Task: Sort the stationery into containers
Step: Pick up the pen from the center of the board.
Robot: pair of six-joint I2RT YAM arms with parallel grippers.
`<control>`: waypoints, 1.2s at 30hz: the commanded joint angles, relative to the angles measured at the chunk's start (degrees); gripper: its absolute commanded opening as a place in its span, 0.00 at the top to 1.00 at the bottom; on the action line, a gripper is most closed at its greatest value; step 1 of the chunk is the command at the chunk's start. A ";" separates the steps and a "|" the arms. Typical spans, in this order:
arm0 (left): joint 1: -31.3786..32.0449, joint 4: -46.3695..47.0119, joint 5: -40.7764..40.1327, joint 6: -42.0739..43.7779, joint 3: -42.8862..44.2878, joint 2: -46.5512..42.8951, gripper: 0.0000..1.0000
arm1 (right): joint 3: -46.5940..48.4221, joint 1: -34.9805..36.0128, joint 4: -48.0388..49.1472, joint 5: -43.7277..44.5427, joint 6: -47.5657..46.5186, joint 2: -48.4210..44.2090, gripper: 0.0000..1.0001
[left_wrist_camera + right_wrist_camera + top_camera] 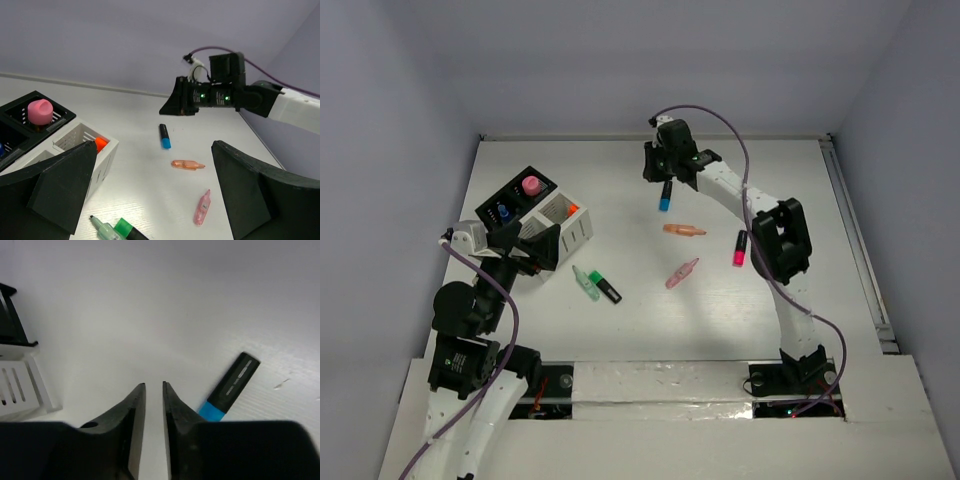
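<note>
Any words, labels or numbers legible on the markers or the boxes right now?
None can be read.
Blue marker: pale marks on a grey strip along its black barrel, too blurred to read.
Black box: no lettering visible.
White box: no lettering visible.

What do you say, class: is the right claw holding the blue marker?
No, the blue marker lies flat on the table beside the right claw, which grips nothing.
</note>
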State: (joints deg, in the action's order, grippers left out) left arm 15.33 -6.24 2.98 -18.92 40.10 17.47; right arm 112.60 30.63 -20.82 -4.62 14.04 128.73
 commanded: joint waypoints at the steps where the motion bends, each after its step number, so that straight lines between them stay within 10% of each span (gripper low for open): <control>1: 0.22 3.08 0.88 0.46 -0.19 -0.07 0.01 | 2.80 0.22 -0.17 4.60 -2.26 -0.86 0.72; 5: 0.22 3.16 1.06 0.37 -0.19 -0.07 0.01 | 4.38 0.22 -6.33 15.41 -2.27 2.22 0.42; 14: 0.22 3.16 1.06 0.46 -0.19 0.02 0.01 | 9.21 -0.31 -10.46 22.47 -0.77 8.11 0.27; 25: 0.22 3.25 1.15 0.46 -0.20 0.10 0.01 | 15.55 -1.36 -10.21 18.16 0.28 16.47 0.48; 30: 0.22 3.34 1.24 0.46 -0.19 0.19 0.01 | 13.62 -1.36 -9.42 16.05 0.81 16.21 0.84; 36: 0.22 3.51 1.24 0.37 -0.28 0.46 0.01 | 6.77 -1.36 3.13 6.40 3.70 9.54 0.99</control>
State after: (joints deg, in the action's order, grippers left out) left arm 15.33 -6.02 3.31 -18.92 40.10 17.47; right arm 122.28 29.21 -26.30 9.43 15.14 142.41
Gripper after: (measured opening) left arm 0.989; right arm 0.336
